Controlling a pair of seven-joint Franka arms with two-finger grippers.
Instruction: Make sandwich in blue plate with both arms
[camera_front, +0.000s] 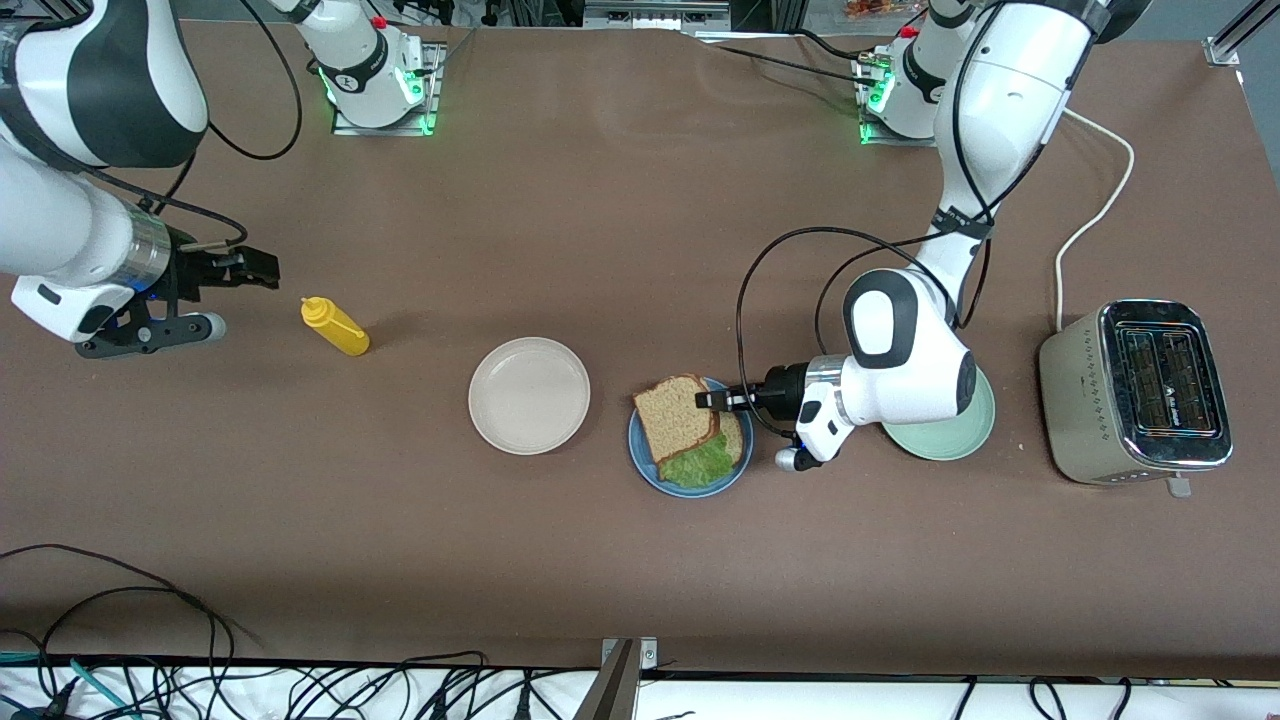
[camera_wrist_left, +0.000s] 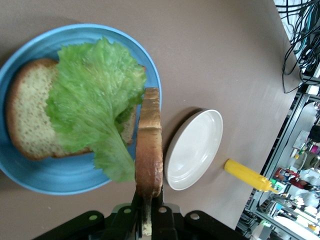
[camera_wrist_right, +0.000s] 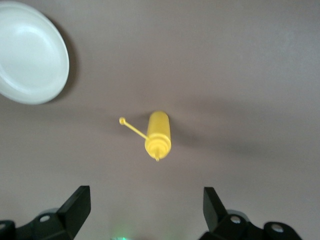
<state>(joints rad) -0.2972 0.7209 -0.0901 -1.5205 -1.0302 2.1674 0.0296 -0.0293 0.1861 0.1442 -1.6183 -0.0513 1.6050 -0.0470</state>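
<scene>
Left tool (camera_front: 712, 401) clamped on one edge of the top bread slice (camera_front: 678, 414), holding it over the blue plate (camera_front: 645, 462). In the left wrist view the slice (camera_wrist_left: 149, 142) stands edge-on above the lettuce leaf (camera_wrist_left: 92, 107), which lies on the bottom slice (camera_wrist_left: 27, 117) in the plate. Blue plate sits between the beige plate (camera_front: 529, 395) and the mint green plate (camera_front: 950, 440). Right tool (camera_front: 262, 268) waits, fingers apart, over the table (camera_front: 620, 230) near the yellow mustard bottle (camera_front: 335, 327).

Three plates are counted: one blue plate (camera_front: 641, 458), one beige plate (camera_front: 529, 395), one green plate (camera_front: 950, 440). Two bread slices (camera_front: 680, 415), one lettuce leaf (camera_front: 700, 462), one yellow bottle (camera_front: 335, 326) and one toaster (camera_front: 1137, 392) are seen.
</scene>
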